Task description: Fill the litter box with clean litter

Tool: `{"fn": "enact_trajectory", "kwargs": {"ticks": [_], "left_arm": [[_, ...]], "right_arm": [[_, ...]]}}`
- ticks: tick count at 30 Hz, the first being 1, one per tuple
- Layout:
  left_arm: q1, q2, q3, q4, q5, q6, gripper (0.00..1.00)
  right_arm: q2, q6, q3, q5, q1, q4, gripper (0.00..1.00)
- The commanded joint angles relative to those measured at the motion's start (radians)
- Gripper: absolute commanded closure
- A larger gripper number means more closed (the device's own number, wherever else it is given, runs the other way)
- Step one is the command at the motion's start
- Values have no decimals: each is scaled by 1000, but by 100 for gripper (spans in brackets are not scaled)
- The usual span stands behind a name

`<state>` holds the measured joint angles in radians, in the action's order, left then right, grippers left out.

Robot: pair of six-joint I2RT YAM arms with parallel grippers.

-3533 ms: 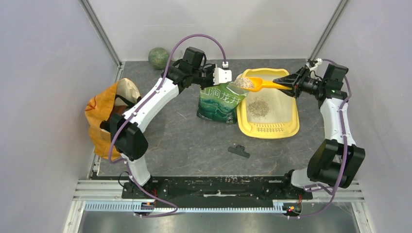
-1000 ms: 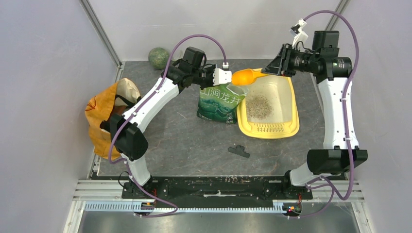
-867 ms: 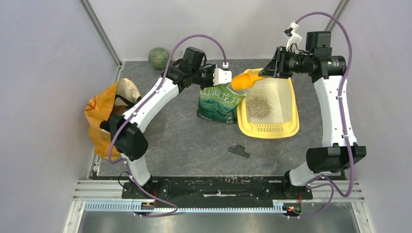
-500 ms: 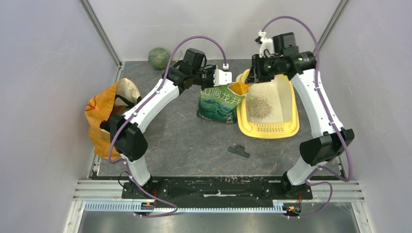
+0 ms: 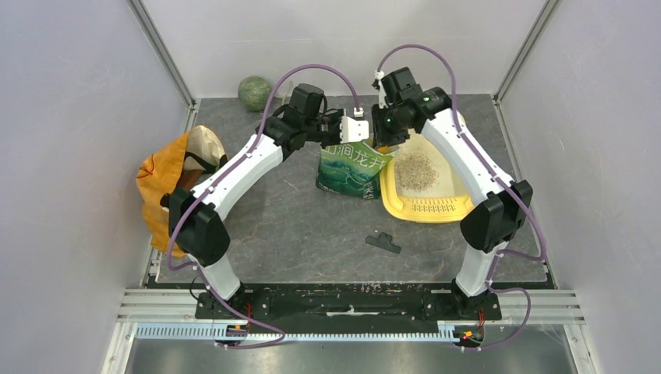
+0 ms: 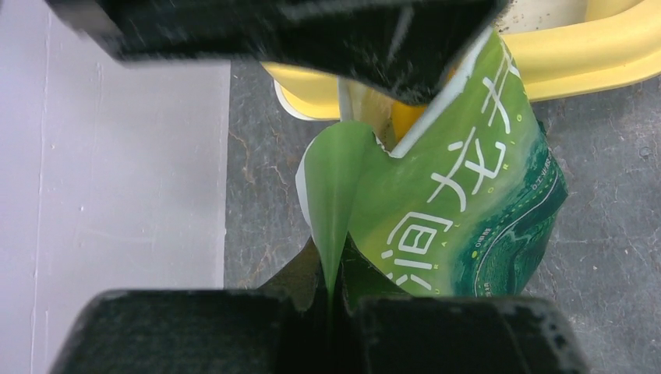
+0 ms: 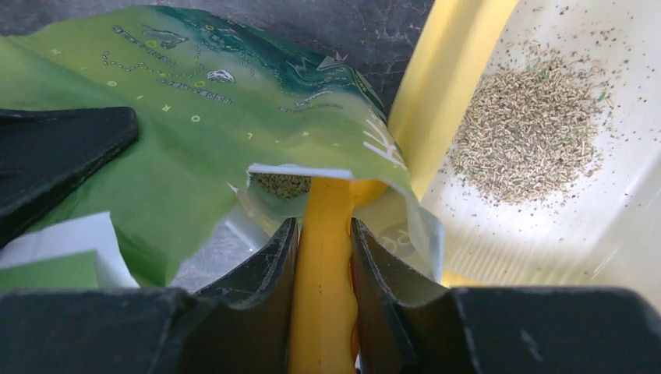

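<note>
Right gripper (image 7: 323,226) swung to the green pouch (image 7: 179,117), clamping the scoop (image 7: 327,265) beside clean litter (image 7: 530,132); left gripper (image 6: 331,290) pinches that pouch.

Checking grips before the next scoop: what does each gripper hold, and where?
Left gripper pinches the pouch at its top edge. Right gripper clamps the scoop by its handle, bowl inside the pouch.

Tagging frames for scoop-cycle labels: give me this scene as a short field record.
left gripper: shut on the top flap of the green pouch
right gripper: shut on the handle of the orange scoop
scoop bowl: inside the pouch mouth
litter box: beside the pouch, on its right
clean litter: small loose pile in the basin
elsewhere: orange bag at left, green ball at back, black clip mid-table
</note>
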<state>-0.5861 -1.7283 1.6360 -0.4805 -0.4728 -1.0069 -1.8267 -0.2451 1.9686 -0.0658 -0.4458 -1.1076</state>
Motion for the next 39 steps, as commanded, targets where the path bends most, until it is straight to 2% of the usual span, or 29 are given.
{"fn": "enact_trajectory", "kwargs": {"ticks": [1, 8, 13, 20, 30, 39], "left_arm": [[-6, 66, -4, 77, -10, 33, 98], [-6, 64, -10, 79, -3, 30, 98], [-6, 63, -11, 74, -1, 22, 98], [-5, 55, -11, 72, -6, 20, 98], [-5, 27, 23, 69, -29, 15, 98], [-4, 0, 63, 56, -40, 8, 98]], "right_arm": [[-19, -25, -42, 166, -58, 52, 100], [-19, -21, -250, 136, -78, 163, 100], [11, -12, -319, -67, -46, 213, 100], [13, -58, -323, -428, 81, 298, 100], [86, -313, -507, -700, 166, 673, 100], [92, -627, -654, -840, 215, 1077, 100]]}}
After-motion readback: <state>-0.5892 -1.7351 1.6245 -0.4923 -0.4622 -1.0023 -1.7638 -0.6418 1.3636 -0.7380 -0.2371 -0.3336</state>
